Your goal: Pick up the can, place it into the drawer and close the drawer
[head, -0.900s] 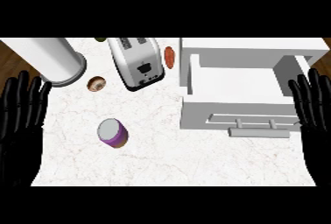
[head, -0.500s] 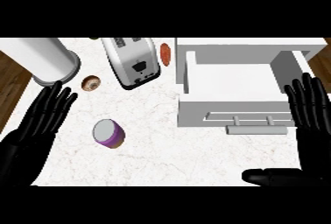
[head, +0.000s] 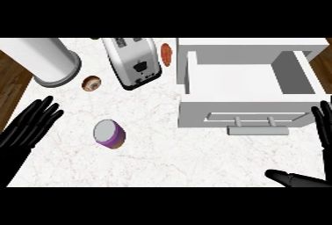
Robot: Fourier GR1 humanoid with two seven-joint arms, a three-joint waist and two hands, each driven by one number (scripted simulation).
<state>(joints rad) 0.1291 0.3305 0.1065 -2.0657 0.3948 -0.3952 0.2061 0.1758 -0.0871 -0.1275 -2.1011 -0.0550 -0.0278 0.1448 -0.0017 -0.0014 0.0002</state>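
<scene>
A purple can with a grey lid stands on the white marble counter, left of centre. My left hand hovers to the can's left with straight fingers, apart from it. The white drawer is pulled open at the upper right, its inside bare, its handle facing me. My right hand shows at the right edge, fingers straight, with its thumb low by the counter's front edge.
A silver toaster lies at the back centre. A white cylinder stands at the back left, a small brown round thing beside it. A reddish elongated item sits between toaster and drawer.
The view has barely shifted, so everything sits nearly where it did. My left hand has drawn back toward the left edge. The right hand has slid toward the right edge, its thumb showing.
</scene>
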